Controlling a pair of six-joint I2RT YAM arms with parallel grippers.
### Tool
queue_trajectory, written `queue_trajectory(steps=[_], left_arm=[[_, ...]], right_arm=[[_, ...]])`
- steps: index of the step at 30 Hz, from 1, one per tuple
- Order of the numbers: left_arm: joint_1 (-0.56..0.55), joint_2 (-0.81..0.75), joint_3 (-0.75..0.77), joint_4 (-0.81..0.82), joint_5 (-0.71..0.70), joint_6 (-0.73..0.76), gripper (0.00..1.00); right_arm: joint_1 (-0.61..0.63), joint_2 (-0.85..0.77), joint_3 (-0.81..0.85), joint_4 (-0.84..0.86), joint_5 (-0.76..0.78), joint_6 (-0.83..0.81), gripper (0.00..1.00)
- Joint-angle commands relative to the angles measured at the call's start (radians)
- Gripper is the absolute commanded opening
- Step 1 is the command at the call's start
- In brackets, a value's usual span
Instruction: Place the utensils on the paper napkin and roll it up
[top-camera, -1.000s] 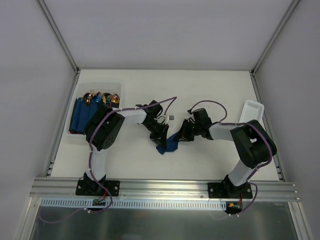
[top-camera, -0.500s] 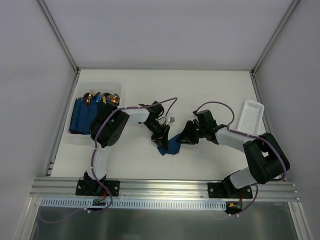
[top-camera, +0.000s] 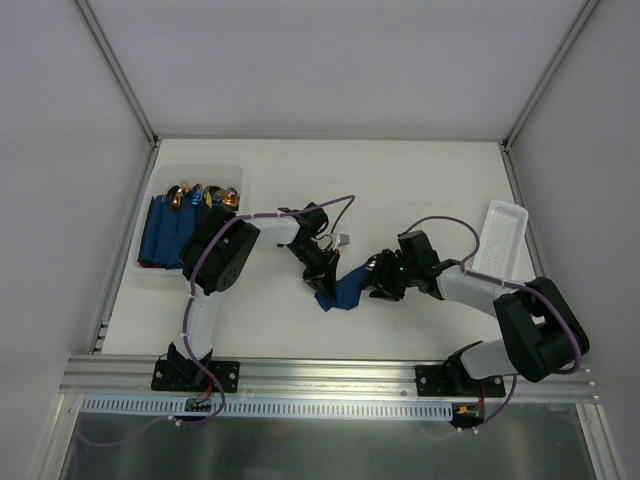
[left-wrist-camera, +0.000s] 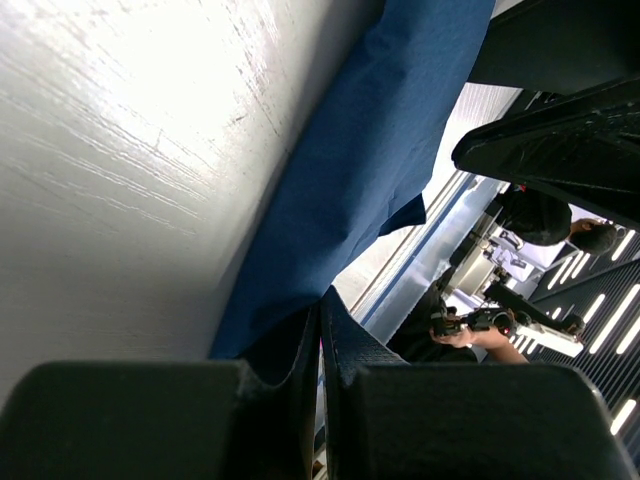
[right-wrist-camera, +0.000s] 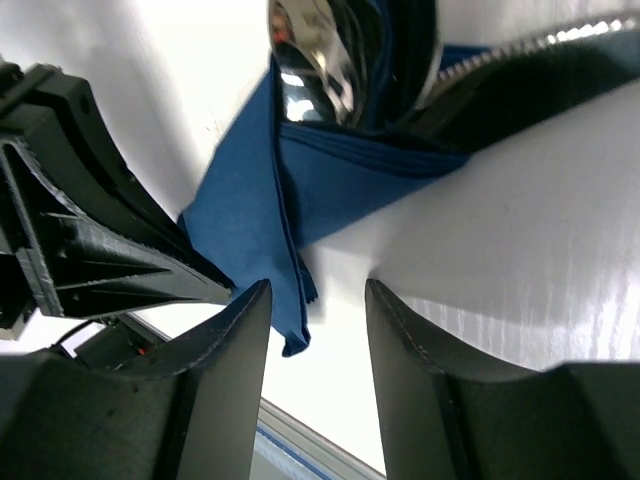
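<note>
The paper napkin (top-camera: 343, 291) lies crumpled and partly rolled in the middle of the table. In the right wrist view the paper napkin (right-wrist-camera: 262, 205) wraps round the utensils: a shiny spoon bowl (right-wrist-camera: 312, 62) and a serrated knife blade (right-wrist-camera: 520, 42) stick out of it. My left gripper (top-camera: 324, 268) is at the napkin's left end. In the left wrist view the left gripper (left-wrist-camera: 322, 302) is shut on an edge of the paper napkin (left-wrist-camera: 370, 160). My right gripper (top-camera: 377, 281) sits just right of the napkin. The right gripper (right-wrist-camera: 316, 300) stands open, a napkin corner just beyond its fingertips.
A clear bin (top-camera: 160, 272) at the left holds several dark blue bundles with copper-gold tips (top-camera: 205, 197). A white perforated tray (top-camera: 502, 233) stands at the right edge. A small grey part of my left gripper shows just behind the napkin.
My right gripper has opened, let go of the napkin and drawn back toward the right. The left gripper has stayed shut at the napkin's left end.
</note>
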Motion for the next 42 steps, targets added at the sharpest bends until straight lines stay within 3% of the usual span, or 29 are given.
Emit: queue_trajectory(steps=[1, 10, 15, 18, 22, 25, 31, 36, 42], left_arm=[[-0.001, 0.067, -0.017, 0.018, -0.178, 0.034, 0.00], [0.003, 0.065, -0.017, 0.018, -0.175, 0.033, 0.00], [0.005, 0.067, -0.017, 0.020, -0.172, 0.031, 0.00], [0.008, 0.070, -0.015, 0.017, -0.169, 0.028, 0.00], [0.011, 0.070, -0.015, 0.017, -0.164, 0.027, 0.00], [0.016, 0.068, -0.015, 0.017, -0.160, 0.027, 0.00], [0.026, 0.042, -0.014, 0.018, -0.123, 0.031, 0.01], [0.043, -0.074, 0.003, 0.018, -0.075, 0.056, 0.11], [0.098, -0.203, 0.028, 0.018, -0.036, 0.082, 0.38]], right_arm=[[0.007, 0.023, -0.004, 0.060, 0.051, 0.022, 0.47], [0.012, 0.136, -0.012, 0.140, 0.088, 0.086, 0.46], [0.018, 0.181, -0.018, 0.126, 0.108, 0.111, 0.41], [0.018, 0.205, -0.030, 0.134, 0.119, 0.108, 0.33], [0.016, 0.236, -0.048, 0.178, 0.117, 0.103, 0.11], [0.018, 0.255, -0.064, 0.232, 0.108, 0.100, 0.00], [0.016, 0.232, -0.114, 0.356, 0.088, 0.083, 0.00], [0.016, 0.173, -0.127, 0.390, 0.076, 0.036, 0.00], [0.016, 0.109, -0.117, 0.407, 0.053, -0.026, 0.00]])
